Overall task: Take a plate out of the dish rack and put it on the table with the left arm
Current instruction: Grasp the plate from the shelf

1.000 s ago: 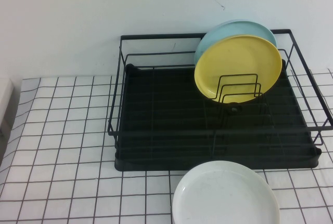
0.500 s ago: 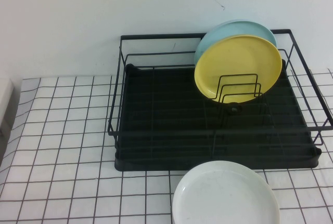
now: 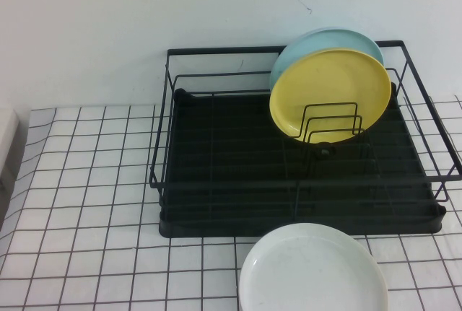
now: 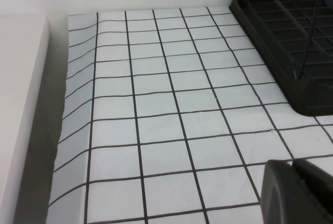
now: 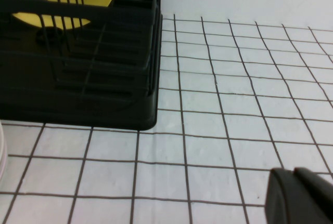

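- Nearest the robot in the high view, a white plate lies flat on the table, just in front of the dish rack's near edge and cut off by the lower border of the view.
- Neither arm appears in the high view.
- The left gripper shows only as a dark block at the corner of the left wrist view, above the gridded cloth and near the rack's left end; it has hold of nothing that can be seen, and how far its fingers are parted cannot be told.
- The right gripper likewise shows as a dark block at the corner of the right wrist view, over bare cloth beside the rack's right end; nothing visible is in its grasp, and its opening cannot be told.
- The dish rack sits on the table beyond the white plate, its black drip tray resting on the cloth.
- The plate, plain yellow, stands on edge in the right part of the rack, leaning back, with the upright wire dividers in front of its lower part.
- A light blue plate stands directly behind the yellow one, its upper rim showing above it.
- A plain white wall lies behind the rack.
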